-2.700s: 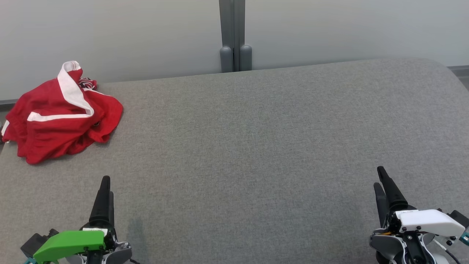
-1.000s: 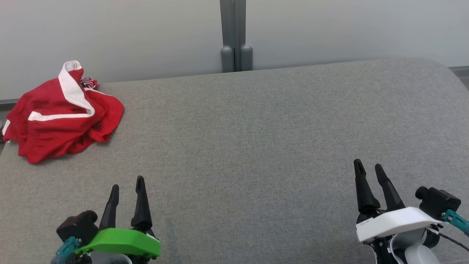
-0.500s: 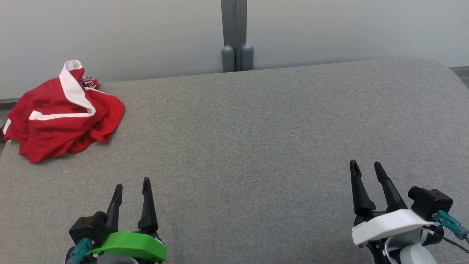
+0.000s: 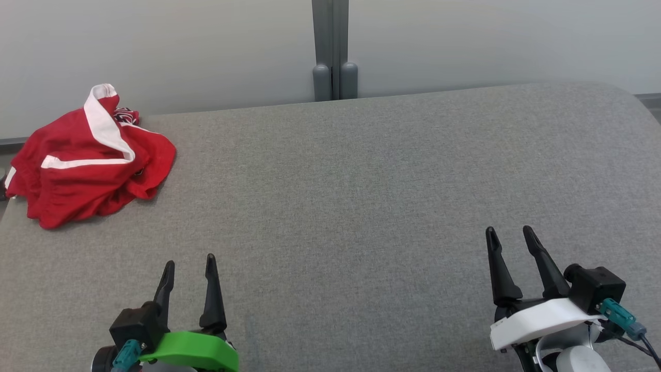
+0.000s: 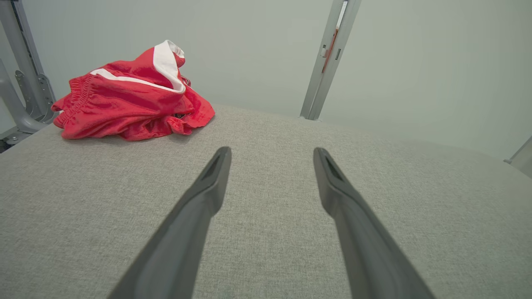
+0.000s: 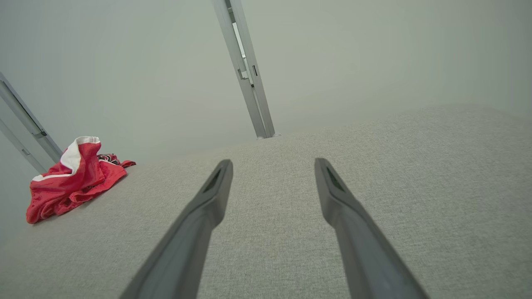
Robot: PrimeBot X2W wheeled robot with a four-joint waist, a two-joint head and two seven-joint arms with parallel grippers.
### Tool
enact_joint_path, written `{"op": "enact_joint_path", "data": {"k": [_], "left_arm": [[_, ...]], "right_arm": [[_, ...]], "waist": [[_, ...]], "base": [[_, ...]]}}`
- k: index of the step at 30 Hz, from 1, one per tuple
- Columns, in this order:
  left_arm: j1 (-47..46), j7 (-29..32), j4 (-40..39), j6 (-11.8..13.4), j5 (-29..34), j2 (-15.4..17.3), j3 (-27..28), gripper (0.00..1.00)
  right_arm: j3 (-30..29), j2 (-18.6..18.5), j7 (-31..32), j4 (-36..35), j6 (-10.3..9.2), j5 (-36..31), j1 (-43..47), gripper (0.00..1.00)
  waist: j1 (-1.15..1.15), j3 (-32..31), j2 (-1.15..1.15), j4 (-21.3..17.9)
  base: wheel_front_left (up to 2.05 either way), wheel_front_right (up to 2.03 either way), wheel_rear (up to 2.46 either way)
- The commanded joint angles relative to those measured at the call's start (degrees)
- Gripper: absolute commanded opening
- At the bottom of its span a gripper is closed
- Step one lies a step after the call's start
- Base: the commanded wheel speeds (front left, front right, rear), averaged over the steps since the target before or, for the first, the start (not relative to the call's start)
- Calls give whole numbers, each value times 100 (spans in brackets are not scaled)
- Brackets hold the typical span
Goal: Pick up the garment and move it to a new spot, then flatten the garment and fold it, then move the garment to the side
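Observation:
The garment (image 4: 88, 165) is a crumpled red piece with white stripes, bunched at the far left corner of the grey fabric surface (image 4: 351, 196). It lies ahead and to the left in the left wrist view (image 5: 129, 104) and far off at the left in the right wrist view (image 6: 70, 182). My left gripper (image 4: 189, 261) stands open near the front left, well short of the garment, with nothing between its fingers. At the front right my right gripper (image 4: 510, 231) is open too and holds nothing. Each wrist view shows its own spread fingers, left (image 5: 270, 151) and right (image 6: 272, 162).
A pale wall runs along the far edge of the surface, with a grey upright post (image 4: 334, 49) at its middle. The garment lies close to the surface's left edge. Metal frame legs (image 5: 20, 83) stand beyond that corner.
Both wrists have rolled, so the finger pairs now show side by side and apart. The left gripper has drifted right and the right gripper slightly left. The garment has not moved.

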Motion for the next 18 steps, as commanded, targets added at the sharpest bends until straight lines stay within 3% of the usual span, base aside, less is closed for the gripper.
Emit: {"op": "enact_joint_path", "data": {"k": [1,18], "left_arm": [[53,-59,-9,40,137,45,-17,100],[95,-239,59,119,692,51,-54,100]], "right_arm": [[10,-30,-70,-13,2,-150,37,100],[54,-34,-242,39,2,-828,46,100]], "waist": [[0,2,0,1],[0,8,0,13]], "base": [[0,0,0],[0,0,0]]}}
